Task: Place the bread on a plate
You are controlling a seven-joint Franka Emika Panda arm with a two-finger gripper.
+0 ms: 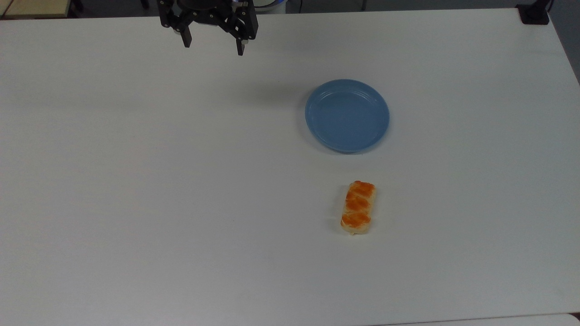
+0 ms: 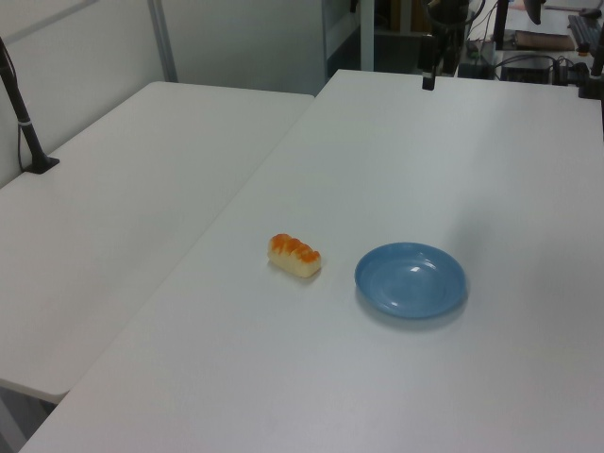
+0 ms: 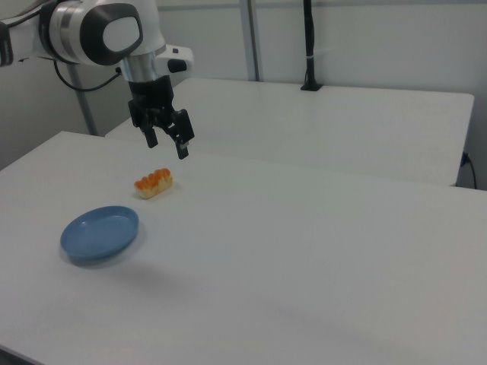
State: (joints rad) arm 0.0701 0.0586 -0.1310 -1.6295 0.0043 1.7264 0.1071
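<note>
Top view showed my gripper (image 1: 212, 45) spread apart and empty, high above the tabletop (image 1: 136, 181), well apart from the bread (image 1: 358, 208) lying just short of the plate (image 1: 347, 115). I judged crossing over, then straddling its narrow width, best.

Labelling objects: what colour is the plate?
The plate is plain light blue, clearest in the top view.
</note>
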